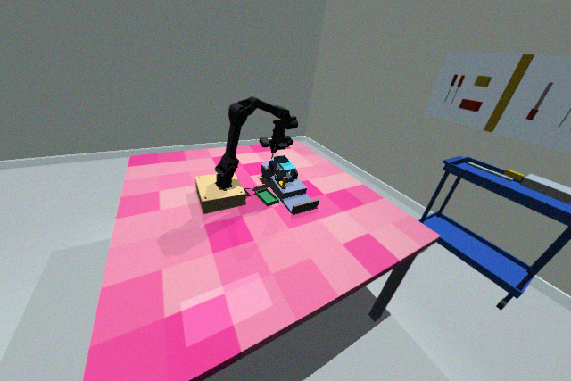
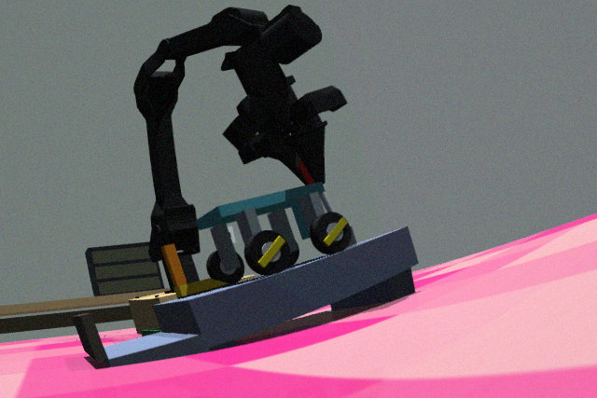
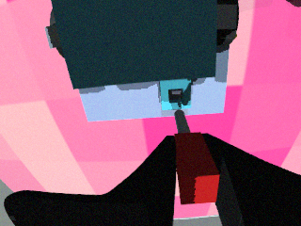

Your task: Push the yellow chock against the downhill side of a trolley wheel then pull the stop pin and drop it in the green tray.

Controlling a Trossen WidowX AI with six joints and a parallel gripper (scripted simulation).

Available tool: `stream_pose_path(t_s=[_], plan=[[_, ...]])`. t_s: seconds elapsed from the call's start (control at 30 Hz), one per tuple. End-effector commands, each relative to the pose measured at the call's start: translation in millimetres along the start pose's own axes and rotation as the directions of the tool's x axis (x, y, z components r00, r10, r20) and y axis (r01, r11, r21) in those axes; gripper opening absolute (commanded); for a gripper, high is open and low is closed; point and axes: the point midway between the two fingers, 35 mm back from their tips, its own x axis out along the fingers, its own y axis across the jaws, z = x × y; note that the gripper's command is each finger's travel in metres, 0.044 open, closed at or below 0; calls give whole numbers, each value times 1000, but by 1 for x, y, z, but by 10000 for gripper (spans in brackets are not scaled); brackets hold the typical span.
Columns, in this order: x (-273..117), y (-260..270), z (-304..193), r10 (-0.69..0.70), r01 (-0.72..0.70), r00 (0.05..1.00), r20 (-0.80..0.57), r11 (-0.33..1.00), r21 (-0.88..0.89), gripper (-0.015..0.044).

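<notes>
My gripper [image 2: 315,183] [image 3: 186,142] is shut on the red-headed stop pin [image 2: 305,171] [image 3: 190,162]. It is above the trolley's uphill end. The pin's grey shaft points down, and its tip shows clear of the dark hole in the light-blue bracket [image 3: 166,103] in the wrist view. The teal-topped trolley [image 1: 286,166] [image 2: 260,200] [image 3: 141,42] stands on the blue-grey ramp [image 1: 294,189] [image 2: 298,287] [image 3: 113,110]. The yellow chock [image 1: 283,181] [image 2: 207,286], orange handle upright, lies at the downhill side of a front wheel, seemingly touching it. The green tray [image 1: 266,196] looks empty.
The tray lies between the ramp and the arm's wooden base [image 1: 219,192]. The ramp's low end has a dark end stop [image 1: 305,206] [image 2: 90,337]. A blue tool cart [image 1: 479,247] stands beyond the pink checkered table [image 1: 258,247].
</notes>
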Motion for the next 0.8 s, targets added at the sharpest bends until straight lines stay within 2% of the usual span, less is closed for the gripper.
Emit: stream_pose_path(t_s=[0.0, 0.77], plan=[[-3, 2, -3, 6, -6, 1000, -8, 1000, 1, 0], [1, 0, -32, 6, -6, 1000, -10, 1000, 1, 0]])
